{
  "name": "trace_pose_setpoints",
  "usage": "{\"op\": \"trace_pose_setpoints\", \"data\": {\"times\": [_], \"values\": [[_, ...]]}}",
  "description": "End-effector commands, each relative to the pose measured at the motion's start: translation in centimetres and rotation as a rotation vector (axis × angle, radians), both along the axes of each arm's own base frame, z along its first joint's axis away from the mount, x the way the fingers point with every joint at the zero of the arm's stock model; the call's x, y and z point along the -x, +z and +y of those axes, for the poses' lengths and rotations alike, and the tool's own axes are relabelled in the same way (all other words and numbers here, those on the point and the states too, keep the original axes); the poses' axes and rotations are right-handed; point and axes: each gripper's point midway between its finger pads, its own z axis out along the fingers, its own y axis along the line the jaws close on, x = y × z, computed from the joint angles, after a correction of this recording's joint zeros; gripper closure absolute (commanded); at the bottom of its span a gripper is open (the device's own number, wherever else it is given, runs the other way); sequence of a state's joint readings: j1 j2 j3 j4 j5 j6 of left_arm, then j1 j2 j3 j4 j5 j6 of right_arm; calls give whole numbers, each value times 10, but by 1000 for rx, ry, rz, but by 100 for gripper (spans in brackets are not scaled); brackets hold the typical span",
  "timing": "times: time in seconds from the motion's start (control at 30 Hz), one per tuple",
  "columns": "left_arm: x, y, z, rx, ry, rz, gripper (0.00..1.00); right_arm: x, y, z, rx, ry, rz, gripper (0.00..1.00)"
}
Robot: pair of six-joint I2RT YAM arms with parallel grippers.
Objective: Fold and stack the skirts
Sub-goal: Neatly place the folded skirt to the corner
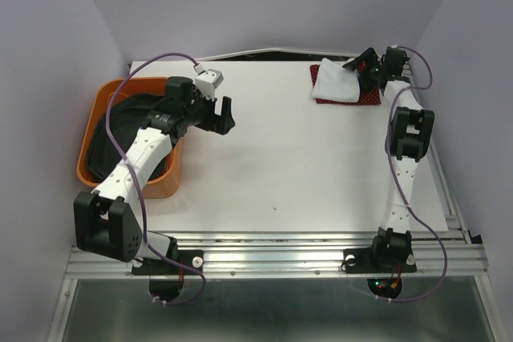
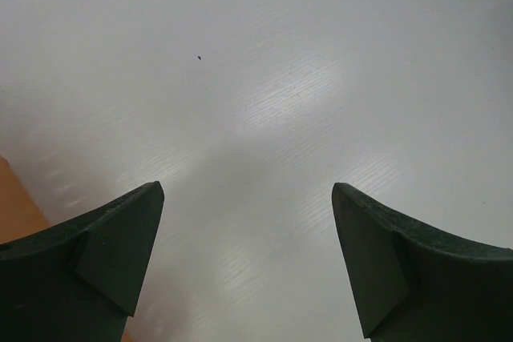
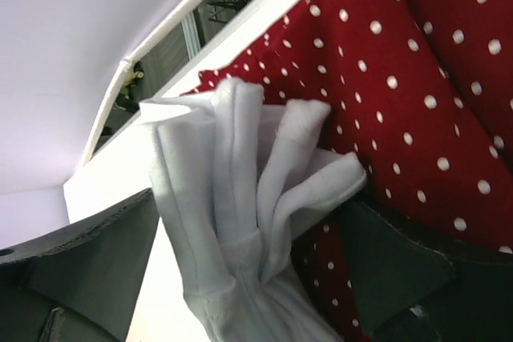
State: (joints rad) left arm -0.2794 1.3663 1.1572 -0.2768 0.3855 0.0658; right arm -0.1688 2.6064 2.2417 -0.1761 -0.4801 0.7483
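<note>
The red skirt with white dots (image 1: 367,99) lies flat at the far right of the table, and the plain white skirt (image 1: 337,83) lies on top of it. My right gripper (image 1: 358,68) is over this pile. In the right wrist view its jaws stand wide apart around a bunched fold of the white skirt (image 3: 232,166), with the red skirt (image 3: 417,78) beneath; the gripper (image 3: 248,206) is open. The dark grey skirt (image 1: 112,130) lies crumpled in the orange basket. My left gripper (image 1: 227,114) is open and empty over bare table (image 2: 248,198), right of the basket.
The orange plastic basket (image 1: 108,90) stands at the left edge of the table, with the left arm reaching over its right wall. The table's far edge and a gap behind it (image 3: 200,30) lie just past the pile. Grey walls close in on three sides.
</note>
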Motion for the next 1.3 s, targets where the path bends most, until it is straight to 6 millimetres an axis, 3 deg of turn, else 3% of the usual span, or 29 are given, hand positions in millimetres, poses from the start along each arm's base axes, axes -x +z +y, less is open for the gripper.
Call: {"op": "trace_pose_setpoints", "data": {"times": [0.0,0.1,0.2,0.27,0.37,0.57,0.67,0.73,0.87,0.97,1.0,1.1,1.13,1.23,1.27], "values": [[-4,4,-1,15,-8,-25,2,-25,35,-1,48,35,-187,7],[-3,4,-2,19,-13,-24,2,-28,46,2,76,72,-270,9],[-2,0,-2,20,-14,-13,2,-31,70,5,107,110,-385,12],[-1,0,-3,24,-19,-10,2,-33,82,6,150,138,-455,19],[-2,-2,-4,24,-23,-7,2,-38,84,4,227,164,-505,38],[-2,-8,-6,24,-37,10,2,-48,57,-15,392,133,-499,58],[-2,-8,-6,23,-41,14,2,-55,43,-31,487,86,-487,61],[-3,-8,-5,21,-37,13,2,-59,43,-43,563,53,-497,56],[-5,-7,-3,11,-27,2,2,-67,48,-53,666,39,-550,27],[-9,1,3,-6,9,-32,2,-70,65,-56,685,20,-578,9],[-10,12,6,-7,21,-64,2,-68,82,-55,686,13,-599,1],[-19,54,21,-5,105,-182,2,-60,109,-49,685,31,-645,0],[-24,73,28,2,139,-230,2,-53,146,-40,700,37,-703,0],[-24,100,45,32,164,-259,2,-35,180,-34,711,51,-736,0],[-27,117,52,38,178,-283,2,-20,210,-30,725,54,-773,0]]}}
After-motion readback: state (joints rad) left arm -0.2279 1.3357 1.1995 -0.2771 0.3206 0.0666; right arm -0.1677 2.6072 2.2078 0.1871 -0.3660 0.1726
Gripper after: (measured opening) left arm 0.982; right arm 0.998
